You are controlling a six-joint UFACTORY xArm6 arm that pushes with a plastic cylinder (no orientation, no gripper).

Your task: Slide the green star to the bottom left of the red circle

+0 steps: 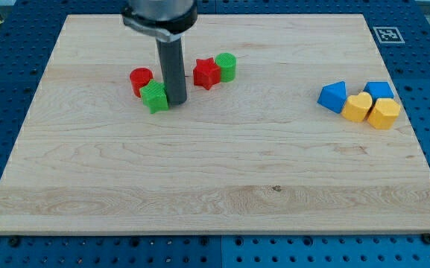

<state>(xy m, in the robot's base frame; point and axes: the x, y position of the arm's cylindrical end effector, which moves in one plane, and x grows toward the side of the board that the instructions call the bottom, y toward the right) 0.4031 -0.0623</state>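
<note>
I see a pale wooden board (215, 179) lying flat on a blue perforated bench, viewed from above and in front. My arm carries no claw, so there is nothing to open or close; it ends in a dark rod whose lower end, my tip (177, 102), rests on the wood touching the right side of the small green plastic star block (154, 97). That green star sits in the upper left part of the board, just below and right of the red plastic circle block (141, 79), apparently touching it. The star looks light, rigid and smooth-based, so I judge it will slide easily and may spin if pushed off-centre; I cannot grasp it, only press against a flat side. Right of my rod sit a red star block (206, 73) and a green cylinder (226, 67). Far right, well apart, cluster two blue blocks (333, 96) (379, 90), a yellow heart (358, 107) and a yellow hexagonal block (384, 113). The grain looks even and level.
</note>
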